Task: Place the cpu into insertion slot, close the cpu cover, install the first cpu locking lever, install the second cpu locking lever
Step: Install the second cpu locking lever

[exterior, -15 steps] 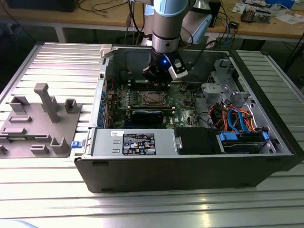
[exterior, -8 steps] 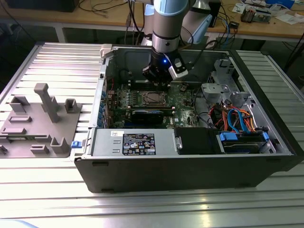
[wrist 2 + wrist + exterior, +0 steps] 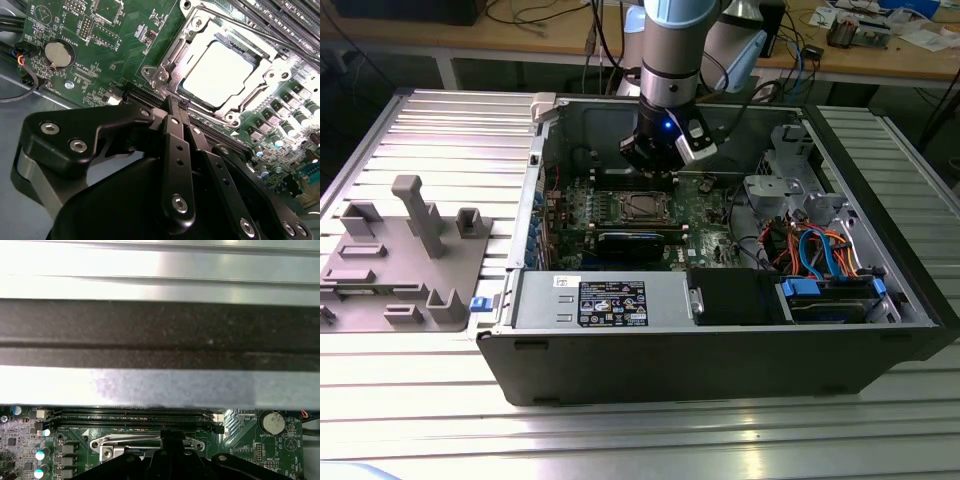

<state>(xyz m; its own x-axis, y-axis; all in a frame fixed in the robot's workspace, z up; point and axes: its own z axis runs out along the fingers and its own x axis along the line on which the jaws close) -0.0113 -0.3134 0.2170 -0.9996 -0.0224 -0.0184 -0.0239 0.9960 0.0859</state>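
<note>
The cpu lies flat in the insertion slot, its silver top showing through the square window of the cpu cover, which is down over it. A thin metal lever rod runs along one side of the socket. My gripper is shut, its black fingertips together right at the socket's edge with nothing visibly between them. In the exterior view the gripper hangs inside the open computer case just behind the cpu. In the first wrist view the gripper meets the socket's metal rim.
Green motherboard with a coin battery and long black slots surrounds the socket. Case walls stand close by. A power supply and orange and blue cables fill the front. A grey fixture sits at the exterior view's left.
</note>
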